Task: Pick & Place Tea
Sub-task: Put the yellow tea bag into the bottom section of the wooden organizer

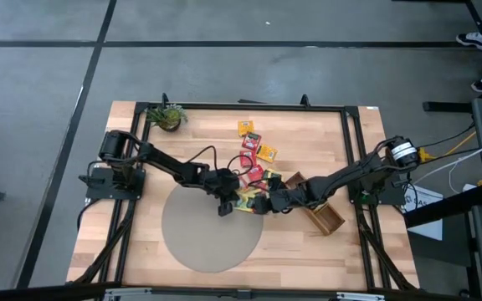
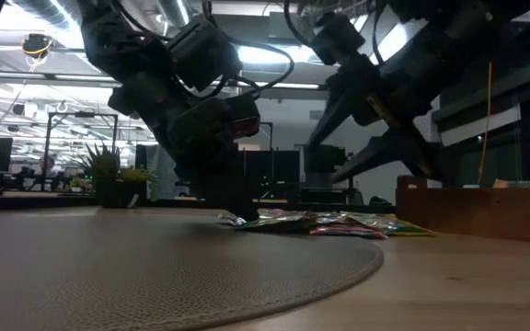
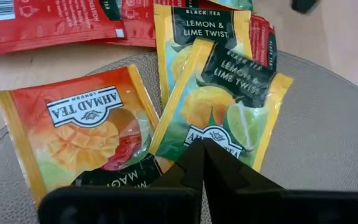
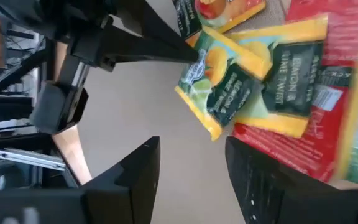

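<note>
Both arms are crowded into the middle of the counter (image 1: 141, 242) right now, meeting at the edge of the round grey mat (image 1: 199, 238). The left hand (image 3: 199, 163) is pinched completely closed, its tips pressing on the near edge of a lemon & lime sachet (image 3: 229, 106) that lies on the mat and partly overlaps a second sachet of the same flavour. Can't honestly tell whether it has actually caught the paper or is only touching it. An orange mango sachet (image 3: 79, 134) lies just beside it, also on the mat. The right hand (image 4: 191, 165) hangs over the same pile from the other side with its fingers partly open and nothing between them. The rest of the tea (image 1: 253, 155) trails from the mat's edge toward the far edge of the counter, red and yellow packets mostly. The wooden tray (image 1: 325, 219) is under the right arm, and the little potted plant (image 1: 167, 117) stands at the far left corner.
</note>
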Motion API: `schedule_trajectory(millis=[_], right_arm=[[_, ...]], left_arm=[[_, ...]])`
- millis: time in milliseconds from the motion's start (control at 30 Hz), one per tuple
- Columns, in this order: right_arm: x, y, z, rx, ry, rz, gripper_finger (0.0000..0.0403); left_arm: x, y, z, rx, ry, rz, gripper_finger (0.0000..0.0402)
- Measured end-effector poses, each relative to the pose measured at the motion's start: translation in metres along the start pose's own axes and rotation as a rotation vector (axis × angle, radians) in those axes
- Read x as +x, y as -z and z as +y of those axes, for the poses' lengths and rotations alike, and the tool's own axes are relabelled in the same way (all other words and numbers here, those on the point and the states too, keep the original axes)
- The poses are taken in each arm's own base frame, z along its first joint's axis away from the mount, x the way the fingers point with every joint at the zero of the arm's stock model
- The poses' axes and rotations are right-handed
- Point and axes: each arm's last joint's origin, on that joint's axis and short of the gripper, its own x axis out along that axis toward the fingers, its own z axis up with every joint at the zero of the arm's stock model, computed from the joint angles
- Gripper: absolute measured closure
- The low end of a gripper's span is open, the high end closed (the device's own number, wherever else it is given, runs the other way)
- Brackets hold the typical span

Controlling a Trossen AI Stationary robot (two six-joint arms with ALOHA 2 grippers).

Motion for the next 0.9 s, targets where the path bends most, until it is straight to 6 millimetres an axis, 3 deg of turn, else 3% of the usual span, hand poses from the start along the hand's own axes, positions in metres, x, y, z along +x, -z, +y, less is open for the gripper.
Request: schedule_trajectory(millis=[333,900], right_arm=[[0.018,0.005,-0.010,0.015,0.011,0.029,0.0221],[0.025,0.006,-0.012,0.042,0.011,0.027,0.0221]], left_arm=[[-0.017,-0.009,-0.004,0.059,-0.023,-0.036,0.0400],[-0.007,0.002,-0.003,0.059,-0.010,0.048,0.0400]])
